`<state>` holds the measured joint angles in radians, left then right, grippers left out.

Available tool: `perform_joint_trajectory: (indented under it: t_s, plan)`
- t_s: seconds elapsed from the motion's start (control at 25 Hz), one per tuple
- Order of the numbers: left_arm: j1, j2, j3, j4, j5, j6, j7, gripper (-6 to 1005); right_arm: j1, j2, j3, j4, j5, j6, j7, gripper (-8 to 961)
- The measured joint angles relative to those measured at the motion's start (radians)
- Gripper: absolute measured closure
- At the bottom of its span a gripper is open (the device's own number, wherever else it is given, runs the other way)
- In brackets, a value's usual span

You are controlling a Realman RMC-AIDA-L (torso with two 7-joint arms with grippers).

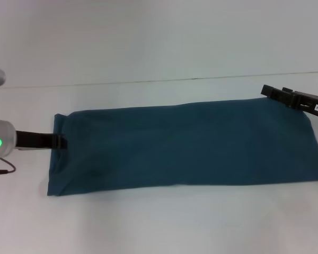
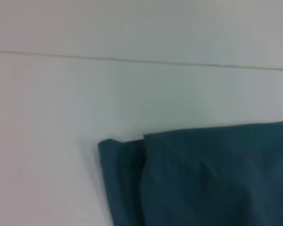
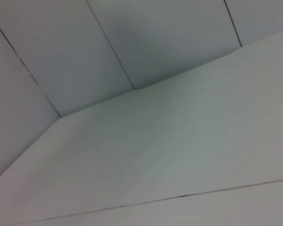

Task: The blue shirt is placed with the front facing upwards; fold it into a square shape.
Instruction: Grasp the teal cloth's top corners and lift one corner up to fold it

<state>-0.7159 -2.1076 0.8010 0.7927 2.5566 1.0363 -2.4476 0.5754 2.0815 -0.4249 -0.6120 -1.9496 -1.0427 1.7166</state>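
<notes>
The blue shirt lies flat on the white table as a long teal strip running left to right, plain side up, with no lettering showing. My left gripper is at the strip's left end, level with its edge and over the cloth. My right gripper is at the strip's far right corner, just over the cloth's back edge. In the left wrist view a corner of the blue shirt shows two stacked layers. The right wrist view shows no shirt.
A seam crosses the white tabletop behind the shirt. Bare white tabletop lies in front of the strip. A thin cable hangs by my left arm at the left border.
</notes>
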Motion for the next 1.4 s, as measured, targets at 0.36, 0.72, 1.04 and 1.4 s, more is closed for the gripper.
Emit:
perform_joint_trajectory:
  t_s: [0.36, 0.72, 1.04, 1.4]
  plan:
    - [0.041, -0.009, 0.008, 0.054, 0.007, -0.019, -0.078, 856, 0.002, -0.001, 0.0, 0.0, -0.003, -0.005, 0.012, 200]
    - [0.034, -0.015, 0.011, 0.046, 0.057, -0.039, -0.094, 558, 0.003, -0.004, -0.013, -0.001, -0.005, -0.012, 0.029, 200]
    - [0.011, -0.012, 0.01, 0.007, 0.082, -0.034, -0.105, 253, 0.002, -0.005, -0.026, -0.002, -0.006, -0.013, 0.039, 200]
    - [-0.021, -0.005, 0.009, -0.054, 0.079, -0.029, -0.111, 171, 0.003, -0.006, -0.029, -0.002, -0.006, -0.012, 0.045, 200]
